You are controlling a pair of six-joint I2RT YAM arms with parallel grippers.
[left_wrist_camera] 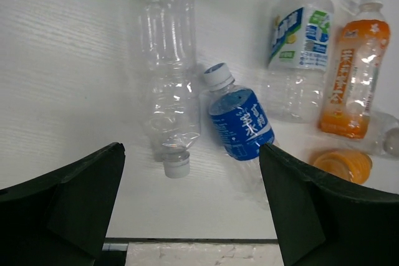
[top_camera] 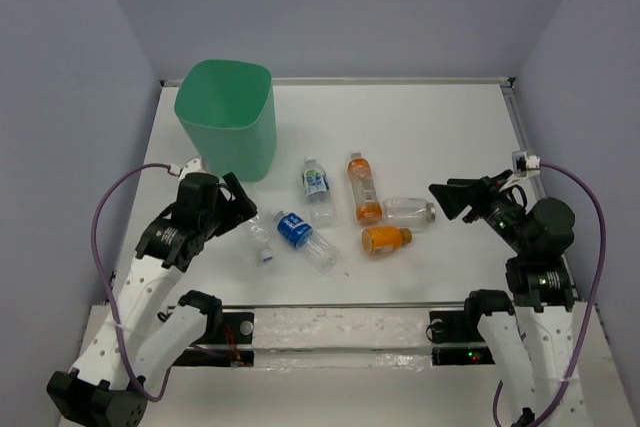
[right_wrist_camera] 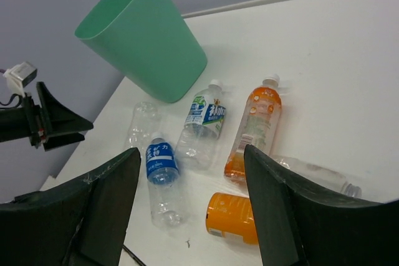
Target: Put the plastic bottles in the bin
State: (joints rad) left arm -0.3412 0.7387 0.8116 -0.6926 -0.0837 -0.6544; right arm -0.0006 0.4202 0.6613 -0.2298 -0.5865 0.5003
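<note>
in the top view, the mint-green bin [top_camera: 228,127] is seen standing upright at the far left of the table [top_camera: 450,127], and no bottle is seen inside it. all six plastic bottles [top_camera: 300,234] lie on their sides near the table's middle, in front of the bin and to its right. the left gripper [top_camera: 243,203] is held just beside the bin, its jaws spread wide with nothing between them, near a clear unlabelled bottle [top_camera: 260,237]. the right gripper [top_camera: 444,203] is held partly parted and empty, high above the table, well clear of a second clear bottle [top_camera: 408,212]. in the left wrist view, the clear unlabelled bottle is framed between the fingers [left_wrist_camera: 62,210], its white cap [left_wrist_camera: 176,166] toward the camera, close against a blue-labelled bottle [left_wrist_camera: 240,123]. it is judged empty, light, thin-walled, easily crushed and apt to roll, so a hold across its ribbed middle is advised. in the right wrist view, a white-labelled bottle [right_wrist_camera: 202,126] and a tall orange bottle [right_wrist_camera: 255,129] are seen side by side, with a short orange bottle [right_wrist_camera: 234,216] nearer. the orange pair is judged heavier if filled, and smooth enough to slip.
</note>
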